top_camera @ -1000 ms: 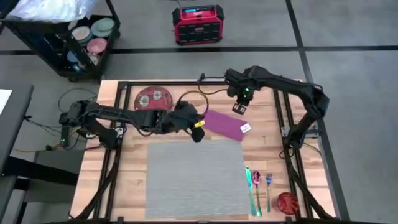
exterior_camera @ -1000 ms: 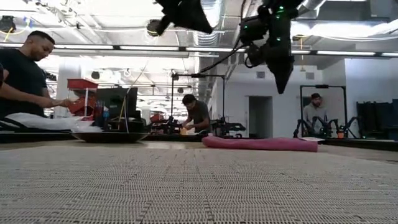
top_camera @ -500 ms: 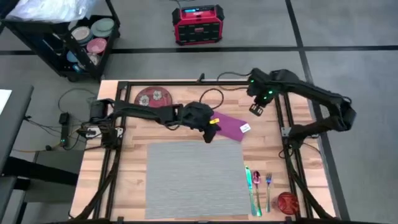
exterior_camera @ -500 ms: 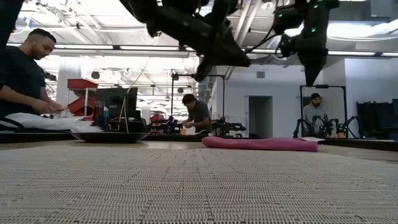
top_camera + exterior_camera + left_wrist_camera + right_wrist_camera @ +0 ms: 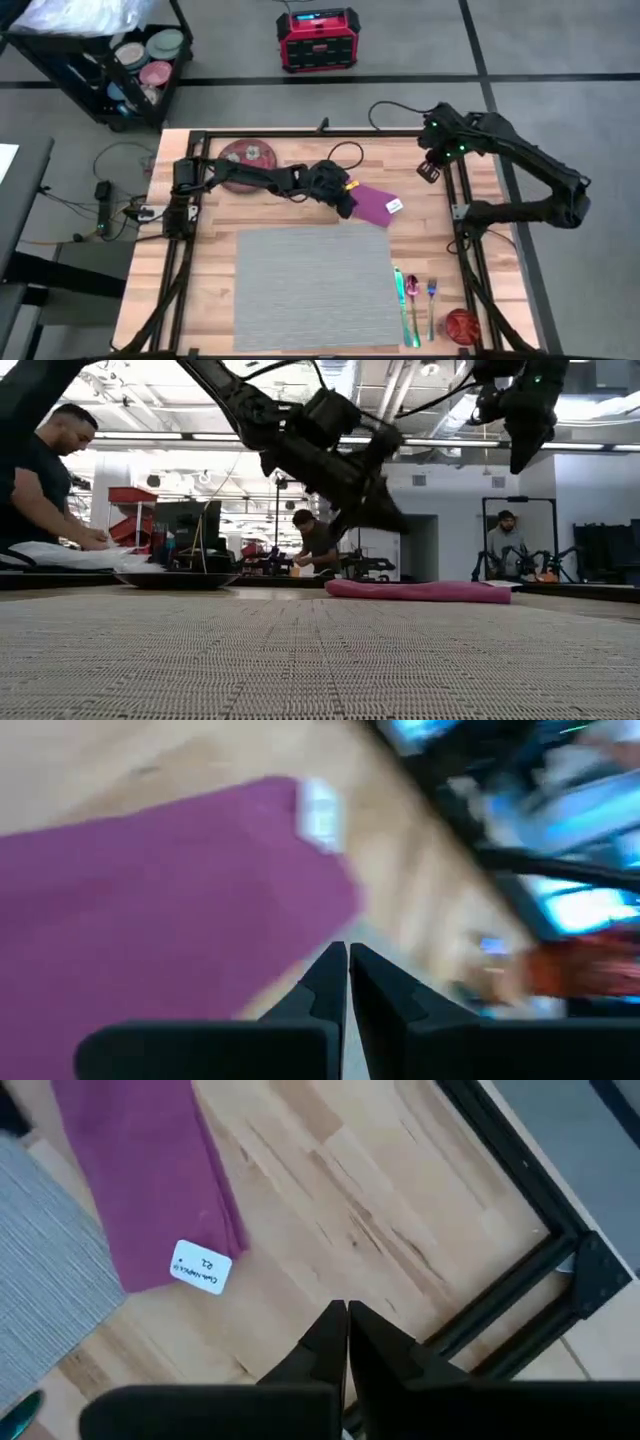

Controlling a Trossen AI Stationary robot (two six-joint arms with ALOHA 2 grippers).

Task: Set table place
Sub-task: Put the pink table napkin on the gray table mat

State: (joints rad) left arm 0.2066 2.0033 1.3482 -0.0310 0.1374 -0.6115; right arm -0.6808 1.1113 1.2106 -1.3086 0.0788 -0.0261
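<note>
At the near edge of the table (image 5: pixel 205 290), toward 5 o'clock from the centre, a red ball-like object (image 5: pixel 460 324) lay beside three pieces of cutlery: a blue fork (image 5: pixel 432 292), a purple spoon (image 5: pixel 412 288) and a green knife (image 5: pixel 401 293), side by side just off the right edge of the grey placemat (image 5: pixel 313 288). The placemat lay flat and took up the middle of the near half of the tabletop, filling the whole foreground of the low view (image 5: pixel 320 660).

Just beyond the placemat's far right corner, at about 1 o'clock from its centre, lay the folded purple napkin (image 5: pixel 372 204) with a white tag (image 5: pixel 395 206) at its right end. The left gripper (image 5: pixel 346 204) hung low over the napkin's left end, its fingers (image 5: pixel 330 982) pressed together with nothing between them; the left wrist view showed the napkin (image 5: pixel 150 900) close under them.

Farther back, at 11 o'clock, a red patterned plate (image 5: pixel 248 154) rested near the far left corner, partly under the left arm.

The right gripper (image 5: pixel 431 170) hovered at 2 o'clock near the table's black frame, raised well above the wood, its fingers (image 5: pixel 328 1340) closed and empty.

Beyond the table, people (image 5: pixel 40 480) stood at benches in the room.
</note>
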